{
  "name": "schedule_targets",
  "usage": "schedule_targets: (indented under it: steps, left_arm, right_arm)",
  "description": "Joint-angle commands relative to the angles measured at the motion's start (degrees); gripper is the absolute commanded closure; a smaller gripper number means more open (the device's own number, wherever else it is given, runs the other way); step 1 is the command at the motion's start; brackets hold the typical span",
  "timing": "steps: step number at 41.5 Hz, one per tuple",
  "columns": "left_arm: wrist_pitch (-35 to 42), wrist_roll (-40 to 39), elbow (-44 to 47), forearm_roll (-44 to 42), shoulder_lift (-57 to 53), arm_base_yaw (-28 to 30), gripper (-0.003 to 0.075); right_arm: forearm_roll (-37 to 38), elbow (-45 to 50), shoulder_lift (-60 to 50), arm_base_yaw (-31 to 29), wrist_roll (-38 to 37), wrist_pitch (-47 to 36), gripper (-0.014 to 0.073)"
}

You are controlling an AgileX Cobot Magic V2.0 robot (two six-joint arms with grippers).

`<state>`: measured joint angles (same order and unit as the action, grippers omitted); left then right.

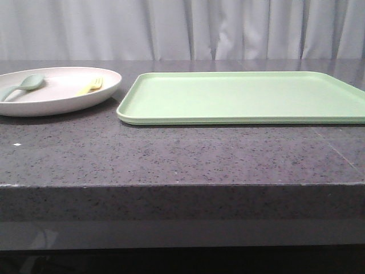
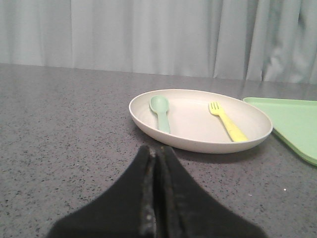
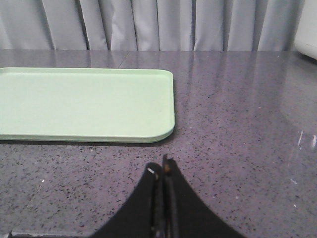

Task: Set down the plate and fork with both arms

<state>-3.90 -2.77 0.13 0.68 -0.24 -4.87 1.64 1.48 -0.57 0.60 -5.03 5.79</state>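
Worktop (image 1: pixel 171 160): dark grey speckled stone, fills the front view w/ pale curtain (image 1: pixel 182 28) behind. Next biggest is the light-green tray (image 1: pixel 245 97), flat rectangular, rounded corners, lying on the worktop centre-to-right in front view, running off the right edge of the pic; nothing on it. Plate (image 1: pixel 57 103), pale pinkish-cream, round & shallow w/ raised rim, sits on the worktop at far left, just beside the tray's left end, small gap between, not touching. Left hand (image 2: pixel 154 163) is low over the worktop near the plate's near rim, black fingers pressed together, clenched on nothing; it's apart from the plate. Right hand (image 3: pixel 162 176) same story: fingers clenched together, nothing between them, hovering over bare worktop near the tray's corner (image 3: pixel 166 131), not touching it. Neither hand shows in front view. Inside the plate lie 2 utensils, apart from each other: pale grey-green spoon (image 2: pixel 161 113), bowl end toward the curtain side, & the fork (image 2: pixel 227 121), small, yellow, short tines also pointing away toward the curtain, handle end resting up against the plate's inner slope. In front view the fork (image 1: pixel 91 86) is on the plate's tray-side half, the spoon (image 1: pixel 23 85) on the outer half. Both utensils much shorter than the plate's width.
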Motion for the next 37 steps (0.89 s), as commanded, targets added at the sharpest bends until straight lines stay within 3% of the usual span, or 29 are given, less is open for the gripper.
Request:
schedule_targets:
  steps: [1,37]
  left_arm:
    - [4.7,-0.1,0.5,0.5,-1.4,-0.2,0.0741]
    - [7.0,-0.1,0.5,0.5,-1.3,-0.2,0.0741]
  right_arm:
    - [-0.2,-0.2,-1.0,-0.3,0.4,-5.0,0.0661]
    - [-0.2,-0.2,-1.0,-0.3,0.4,-6.1,0.0661]
